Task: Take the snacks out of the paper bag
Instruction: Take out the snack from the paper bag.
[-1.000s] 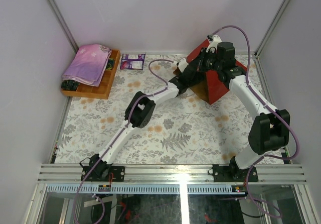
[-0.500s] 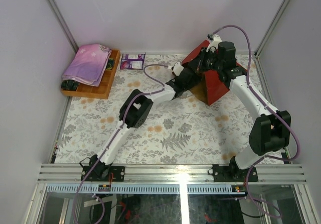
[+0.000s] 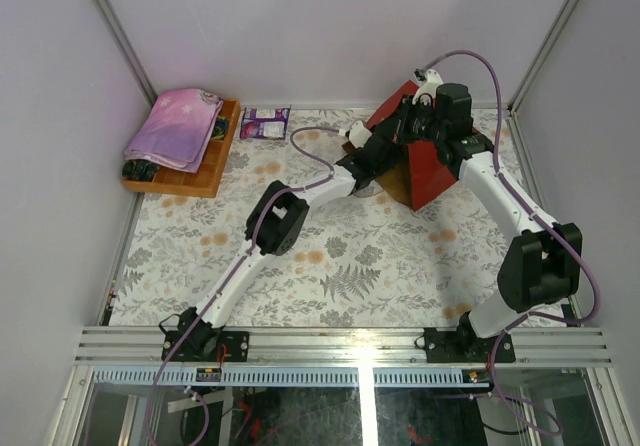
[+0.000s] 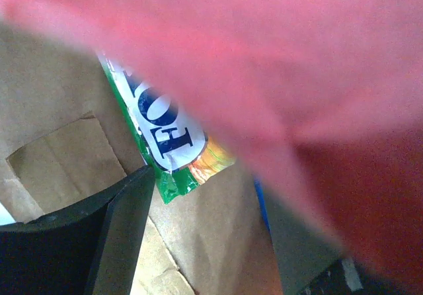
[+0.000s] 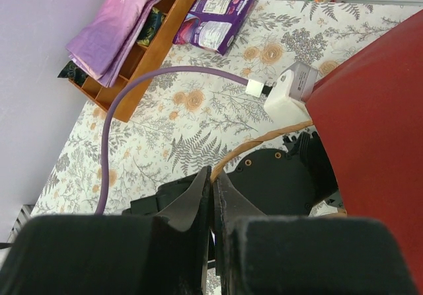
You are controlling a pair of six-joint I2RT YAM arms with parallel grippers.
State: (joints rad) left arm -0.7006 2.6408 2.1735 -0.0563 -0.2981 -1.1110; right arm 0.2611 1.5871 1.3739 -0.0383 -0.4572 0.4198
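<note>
The left gripper (image 4: 198, 258) has slid deeper into the paper bag (image 3: 432, 174), jaws apart and ready for the green snack packet (image 4: 165, 143), while the right gripper (image 5: 213, 192) pinches the cord handle (image 5: 264, 138)

In the left wrist view the large red paper bag (image 4: 317, 77) is a blurred pink-red smear from 10 to 5 o'clock, hiding the upper end of a glossy green-and-white packet (image 4: 165, 136) and most of a blue edge (image 4: 260, 199) at 5 o'clock; one dark finger (image 4: 122, 229) is cropped at 7 o'clock. In the right wrist view the bag runs off at 3 o'clock, and its thin tan cord handle (image 5: 264, 139) vanishes between the closed fingertips of the right gripper (image 5: 213, 176).
</note>
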